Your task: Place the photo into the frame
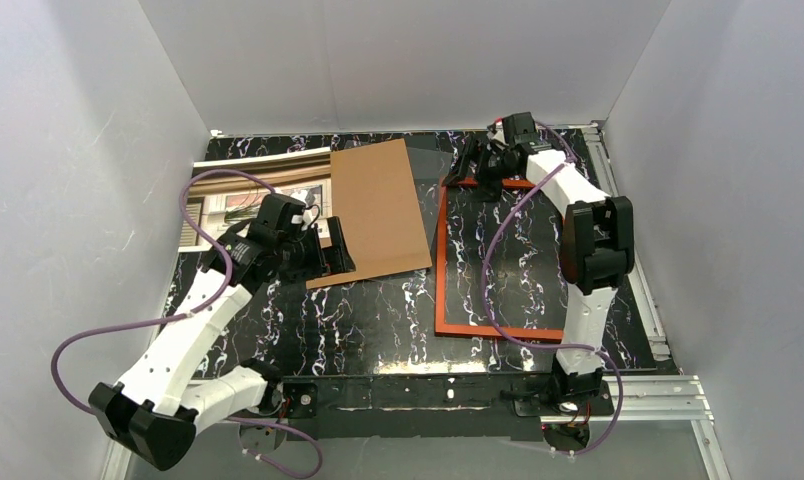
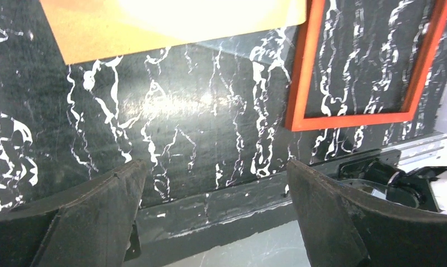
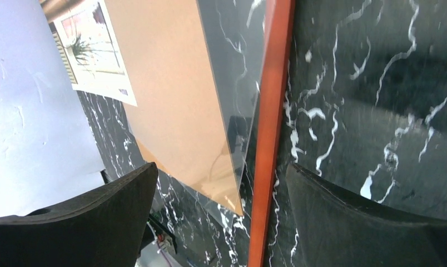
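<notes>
Orange-red and thin, the frame (image 1: 441,262) lies flat on the right half of the black marble table (image 1: 378,320); its long axis runs from the far side toward the arm bases, and through its opening only bare table shows. The photo (image 1: 240,198) lies at the far left, picture side up, well apart from the frame; its right edge lies on top of the brown cardboard board (image 1: 378,210), which lies between the two. So the photo is to the left of the frame and the board blocks the straight way; on this relation the coming move depends. As far as it shows, the photo's long side runs left to right, across the frame's axis; I judge that a quarter turn will be needed.

The left gripper (image 1: 323,255) hovers at the board's near-left corner, just beside the photo, its fingers wide apart with nothing between; it is clearly the nearer one. The right gripper (image 1: 475,170) is at the frame's far-left corner, fingers also apart; in its wrist view the frame's rail passes between them, but whether they touch it I cannot tell. A clear sheet (image 3: 232,83) overlaps the board's edge on the frame's side.

The white wall (image 1: 88,200) stands close on the photo's left; free table lies on the near side, between the board and the arm bases.
</notes>
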Robot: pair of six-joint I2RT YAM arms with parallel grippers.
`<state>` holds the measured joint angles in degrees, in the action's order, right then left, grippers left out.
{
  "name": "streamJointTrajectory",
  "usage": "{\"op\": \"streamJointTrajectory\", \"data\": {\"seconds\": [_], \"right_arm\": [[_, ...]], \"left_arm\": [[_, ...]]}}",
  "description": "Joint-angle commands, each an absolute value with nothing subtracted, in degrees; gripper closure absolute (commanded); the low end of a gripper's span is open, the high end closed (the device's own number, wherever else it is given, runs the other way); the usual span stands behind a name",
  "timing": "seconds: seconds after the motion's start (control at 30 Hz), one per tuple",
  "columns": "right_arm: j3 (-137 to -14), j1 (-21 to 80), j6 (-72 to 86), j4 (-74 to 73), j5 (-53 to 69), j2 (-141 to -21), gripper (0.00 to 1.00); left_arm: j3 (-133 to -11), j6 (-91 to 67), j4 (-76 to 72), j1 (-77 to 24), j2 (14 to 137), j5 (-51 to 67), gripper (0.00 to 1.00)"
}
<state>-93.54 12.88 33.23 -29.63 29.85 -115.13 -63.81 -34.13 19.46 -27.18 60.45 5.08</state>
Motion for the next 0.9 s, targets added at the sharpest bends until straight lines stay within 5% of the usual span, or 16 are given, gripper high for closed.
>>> {"op": "streamJointTrajectory", "data": {"seconds": [0.0,0.57,0.87], "right_arm": [[-104.1,12.4,30.4,-32.2,29.0,-118.3,0.04],[-130.2,8.3,33.5,-33.6,33.9,-138.0,0.02],[-134.1,8.0,39.9,-27.7,37.7,-145.6,0.02]], "left_arm": [[-62.8,-33.3,17.8,-27.4,58.8,4.9,0.0],[-57.7,-35.2,6.0,-27.3,56.5,7.3,0.0],[-56.8,-36.2,3.6,-27.3,57.6,9.1,0.0]]}}
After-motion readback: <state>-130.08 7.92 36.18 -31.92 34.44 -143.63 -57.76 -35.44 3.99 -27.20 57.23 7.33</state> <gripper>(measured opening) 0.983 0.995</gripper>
